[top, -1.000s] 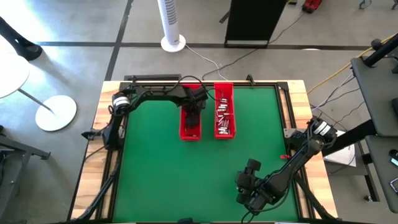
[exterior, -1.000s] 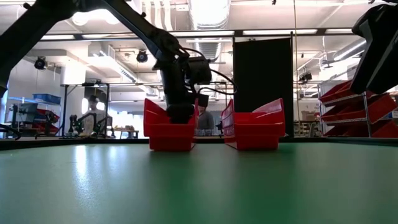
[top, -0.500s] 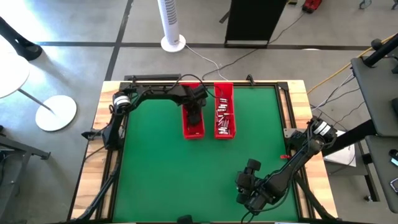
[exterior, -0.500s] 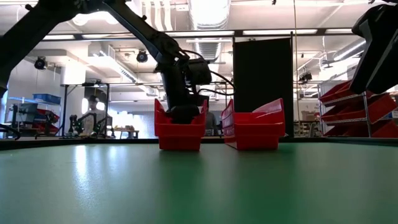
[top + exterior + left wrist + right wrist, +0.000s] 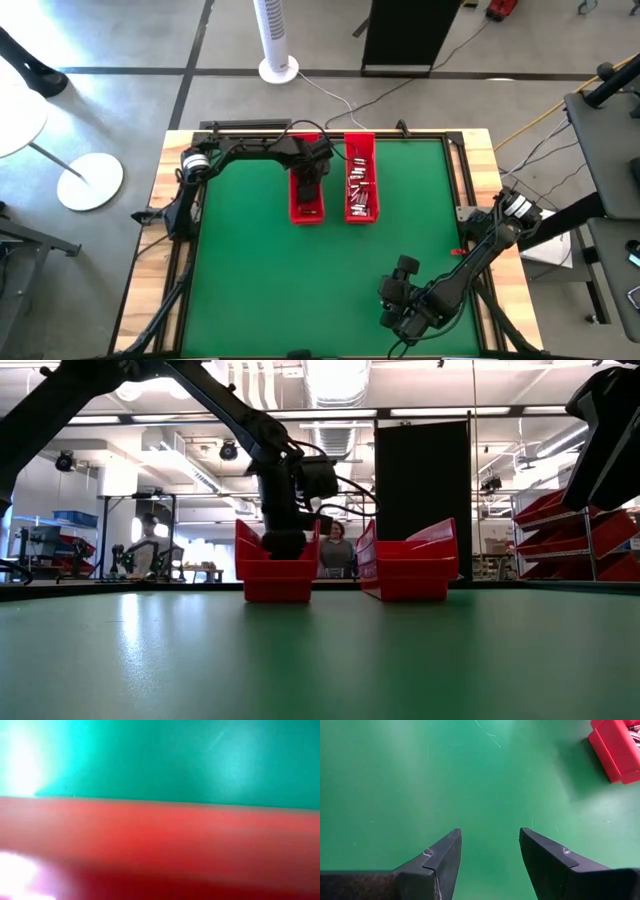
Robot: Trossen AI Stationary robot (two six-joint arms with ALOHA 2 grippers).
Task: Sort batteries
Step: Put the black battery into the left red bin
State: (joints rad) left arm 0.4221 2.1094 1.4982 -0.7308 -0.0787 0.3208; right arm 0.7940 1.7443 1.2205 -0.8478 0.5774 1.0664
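Our left tool (image 5: 310, 187) sat narrow inside the left red tray (image 5: 306, 207); our right tool (image 5: 490, 851) waited wide, near. We should drop slowly.

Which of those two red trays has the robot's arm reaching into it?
The left tray. The left end effector sits down inside it, while the right tray, full of batteries, has no arm over it.

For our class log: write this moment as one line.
left gripper: down in left red tray | right gripper: open, waiting near | batteries: right tray

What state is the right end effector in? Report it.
Open. The right end effector shows bare green mat between its fingers, holding nothing.
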